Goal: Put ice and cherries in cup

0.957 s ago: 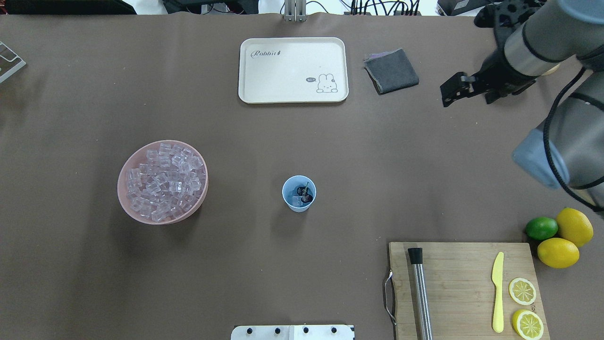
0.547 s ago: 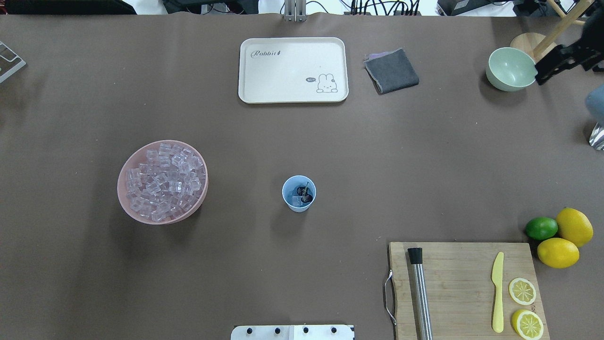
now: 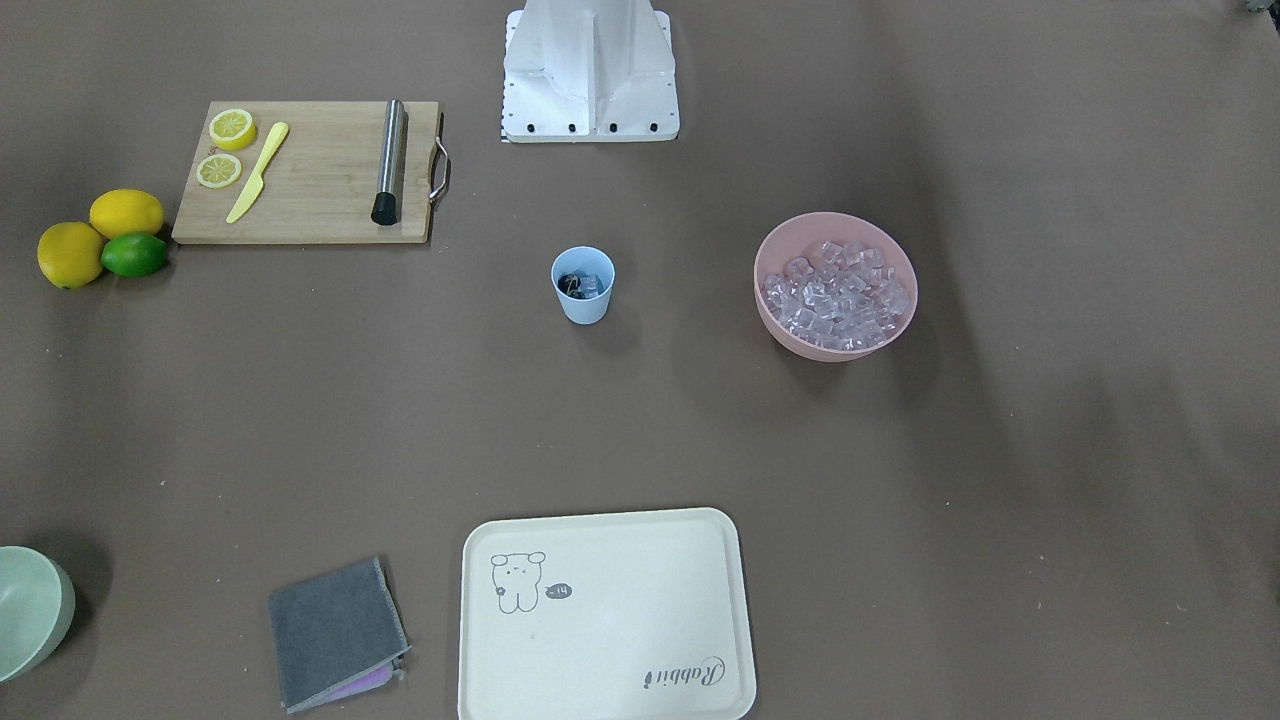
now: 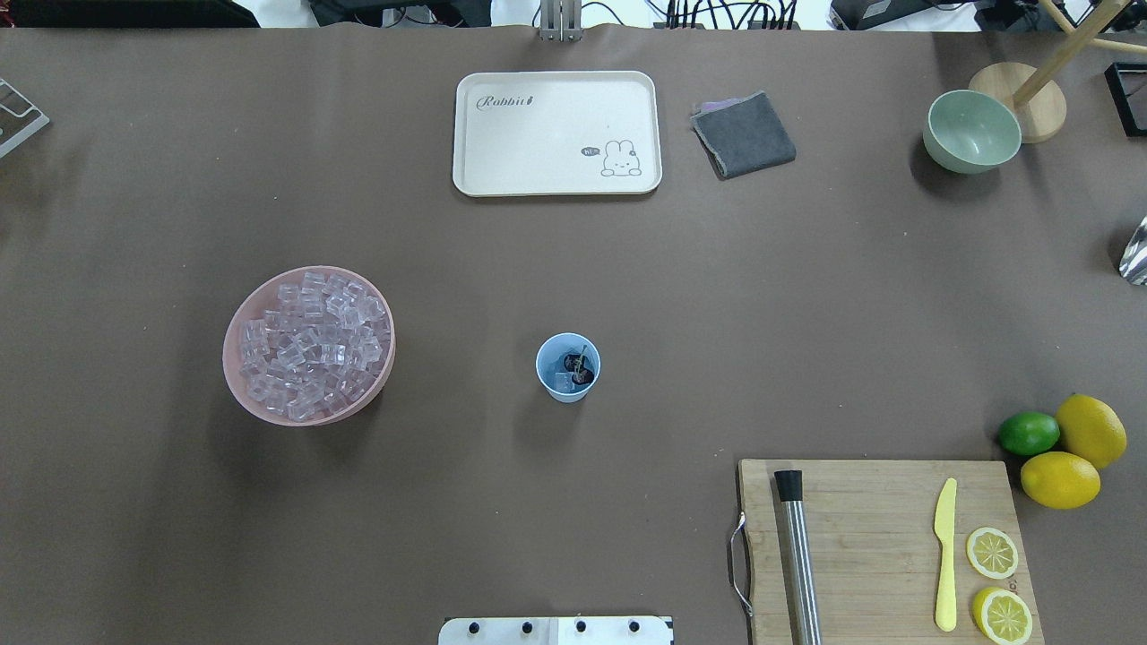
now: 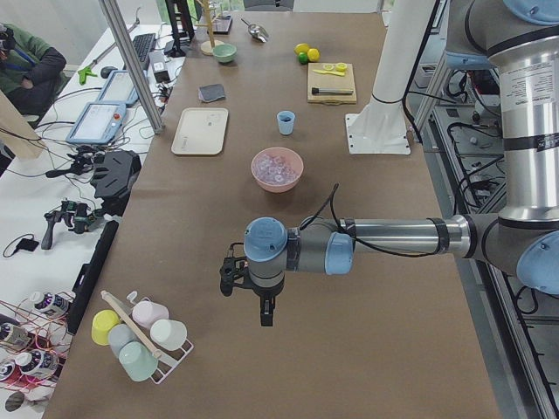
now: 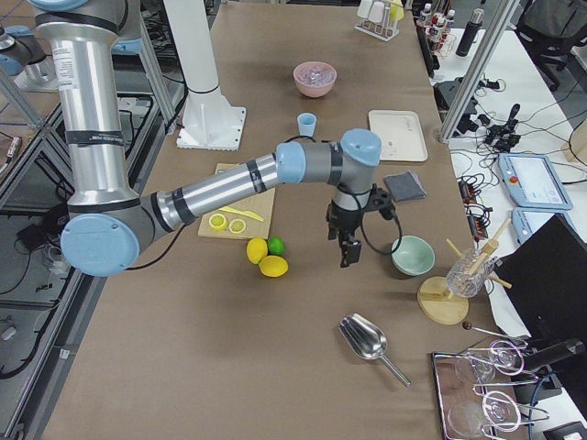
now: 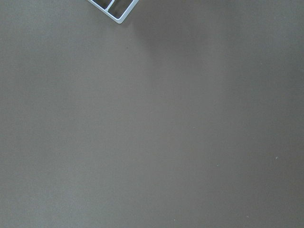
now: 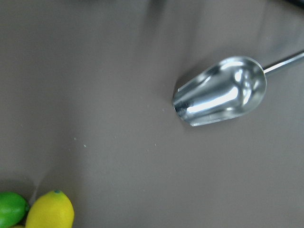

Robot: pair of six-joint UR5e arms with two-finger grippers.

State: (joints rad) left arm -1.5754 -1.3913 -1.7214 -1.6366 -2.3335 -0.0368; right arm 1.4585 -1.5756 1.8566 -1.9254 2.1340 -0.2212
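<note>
Stretching wide, the brown table point(image 4: 806, 313) has much bare room. The left gripper point(image 5: 262, 305) hangs over its left end and the right gripper point(image 6: 347, 249) over its right end, near a metal scoop point(image 6: 365, 341); how far their jaws are apart I cannot tell. The pink bowl point(image 4: 228, 358) holds the ice point(image 4: 309, 345). The cup point(image 4: 543, 372), standing centrally and well apart from the bowl, holds the cherries point(image 4: 578, 365) beside an ice cube.

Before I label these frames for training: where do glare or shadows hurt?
Right wrist view: bright glare on the shiny metal scoop. Overhead view: soft shadow under the round pink bowl; small light-blue plastic cup is sharp. Left wrist view: mostly featureless brown tablecloth.
</note>
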